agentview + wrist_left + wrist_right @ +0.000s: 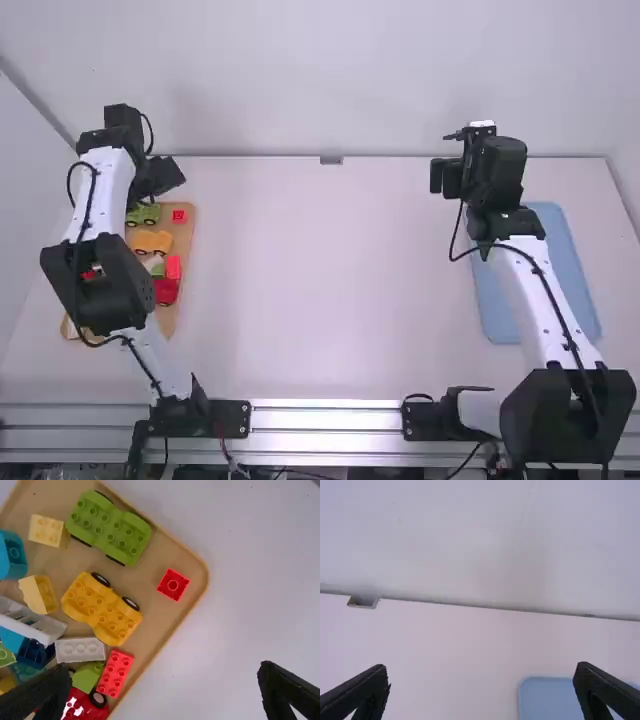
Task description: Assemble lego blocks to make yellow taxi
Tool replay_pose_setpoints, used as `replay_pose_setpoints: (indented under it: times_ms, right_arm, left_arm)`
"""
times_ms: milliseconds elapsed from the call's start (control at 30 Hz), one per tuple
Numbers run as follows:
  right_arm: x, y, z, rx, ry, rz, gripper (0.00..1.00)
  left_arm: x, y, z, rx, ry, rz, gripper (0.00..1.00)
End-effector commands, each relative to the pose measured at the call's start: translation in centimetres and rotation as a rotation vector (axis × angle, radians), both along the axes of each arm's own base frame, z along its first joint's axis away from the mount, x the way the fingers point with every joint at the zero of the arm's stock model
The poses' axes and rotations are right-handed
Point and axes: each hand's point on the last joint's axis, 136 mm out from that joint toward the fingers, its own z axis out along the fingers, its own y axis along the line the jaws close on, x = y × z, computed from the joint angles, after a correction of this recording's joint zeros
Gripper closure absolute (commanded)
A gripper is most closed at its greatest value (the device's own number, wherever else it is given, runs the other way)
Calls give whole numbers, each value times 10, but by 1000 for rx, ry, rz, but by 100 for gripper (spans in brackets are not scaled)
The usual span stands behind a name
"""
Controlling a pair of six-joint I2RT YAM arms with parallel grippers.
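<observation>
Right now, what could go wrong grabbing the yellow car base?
The open left pincer could nudge the long red brick or white brick lying close beside the yellow car base. The green car base looks similarly shaped, so picking by shape alone might fetch the wrong one.

No readable text or numbers

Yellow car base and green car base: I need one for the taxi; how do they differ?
The yellow car base shows black wheels along one long side; the green car base shows black along both. The yellow base is orange-toned, the green base lime. Both have studs and lie on the tan tray.
</observation>
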Motion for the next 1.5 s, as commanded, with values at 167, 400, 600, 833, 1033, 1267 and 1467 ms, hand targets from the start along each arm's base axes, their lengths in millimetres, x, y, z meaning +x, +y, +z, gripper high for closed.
replay_pose_setpoints:
  times_ms: [167, 400, 600, 833, 1033, 1267, 1467]
  right_arm:
    - [5, 1, 13, 5, -26, -1, 1]
    - [5, 2, 13, 7, -26, 1, 2]
    - [4, 15, 13, 40, -25, 70, 1]
    - [4, 16, 13, 42, -24, 74, 1]
    - [4, 16, 13, 42, -25, 74, 2]
    - [4, 16, 13, 42, -24, 74, 2]
    - [4, 16, 13, 42, -25, 74, 1]
  left_arm:
    - [1, -8, -20, -31, 0, -5, 1]
    - [-17, 2, -42, -125, 7, 282, 1]
    - [-40, 29, -76, -134, 35, 517, 1]
    - [-54, 44, -100, -227, 69, 575, 1]
    - [-62, 45, -123, -255, 130, 603, 1]
    - [-58, 44, -140, -266, 144, 612, 1]
    - [-53, 45, -142, -270, 120, 651, 1]
